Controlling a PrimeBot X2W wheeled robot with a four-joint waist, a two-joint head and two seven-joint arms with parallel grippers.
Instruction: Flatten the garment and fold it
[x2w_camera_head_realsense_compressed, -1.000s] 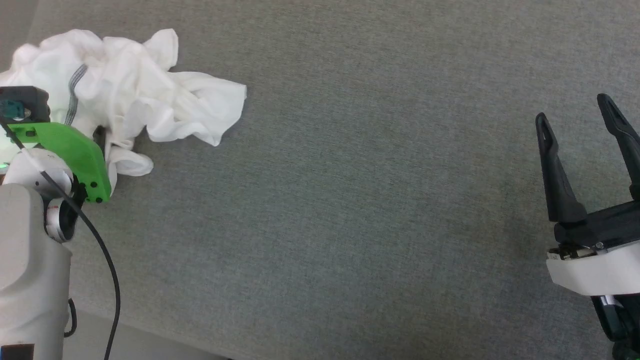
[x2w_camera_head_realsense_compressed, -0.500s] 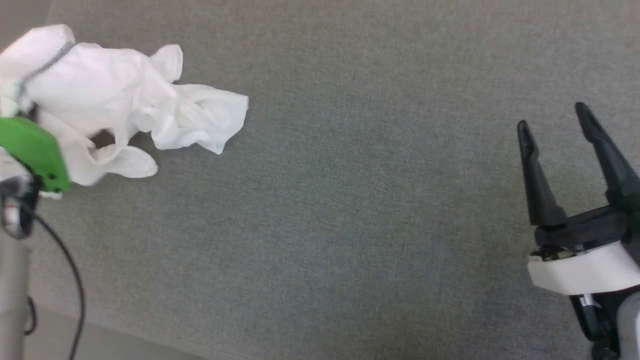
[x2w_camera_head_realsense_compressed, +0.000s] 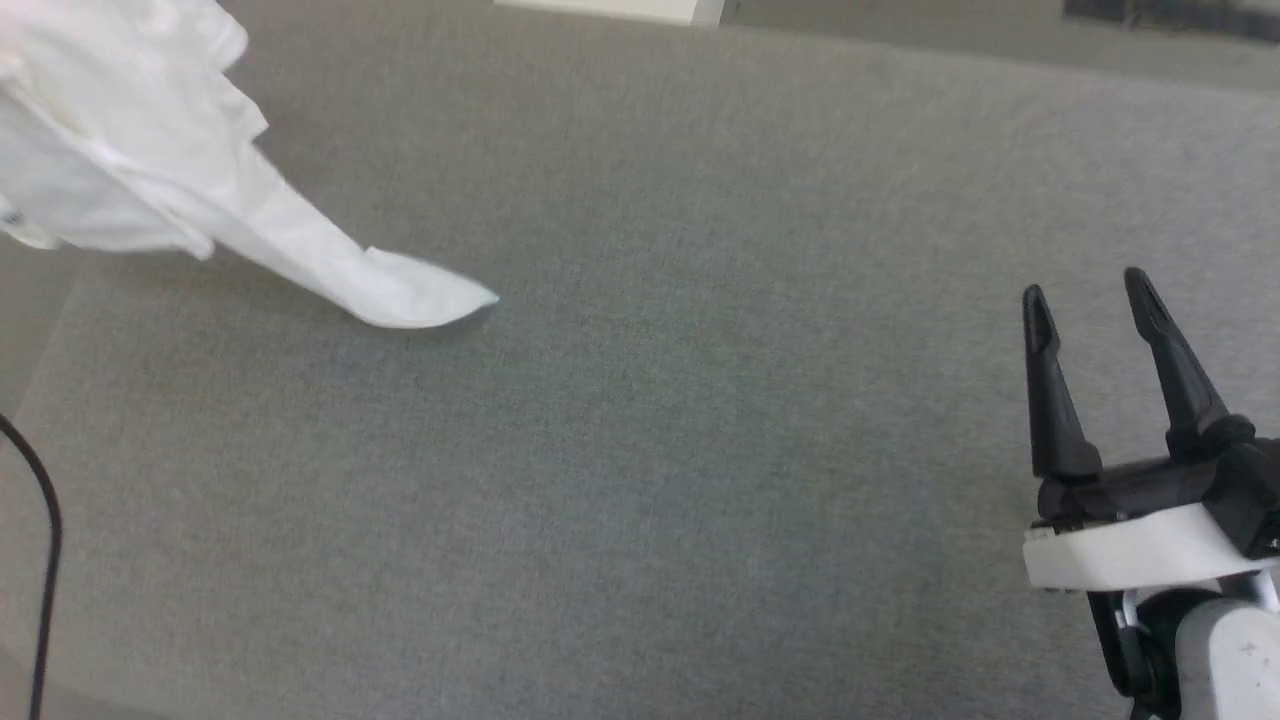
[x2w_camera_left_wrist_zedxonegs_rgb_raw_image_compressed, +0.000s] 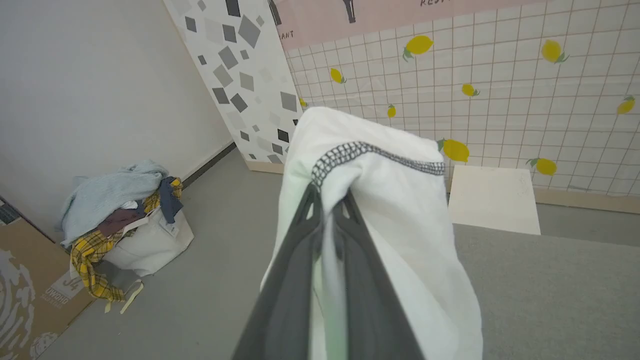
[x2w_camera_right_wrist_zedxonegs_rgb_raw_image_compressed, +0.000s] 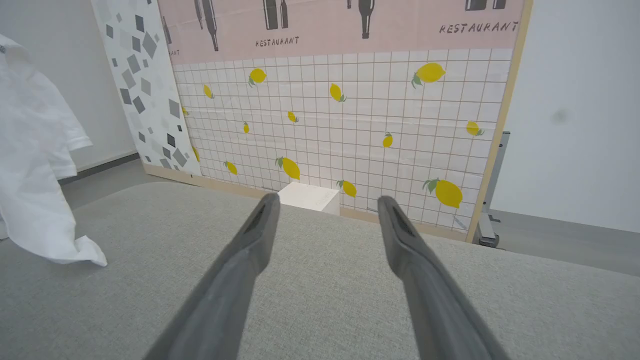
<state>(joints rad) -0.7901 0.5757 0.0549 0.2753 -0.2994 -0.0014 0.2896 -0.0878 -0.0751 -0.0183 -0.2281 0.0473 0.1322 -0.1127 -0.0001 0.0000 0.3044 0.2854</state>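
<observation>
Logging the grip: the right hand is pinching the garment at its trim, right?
Not quite: the left hand is pinching the garment at its trim, as the left wrist view shows. The right hand stands open over the grey surface.

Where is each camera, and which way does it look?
Head view: on the robot's head, looking down at the grey surface; the right gripper shows lower right, the garment upper left.
Left wrist view: on the left wrist, looking along the left gripper, shut on the garment, toward the lemon wall.
Right wrist view: on the right wrist, looking along the open right gripper across the grey surface.
Shared: both wrist views show the lemon wall, white box and garment.
</observation>
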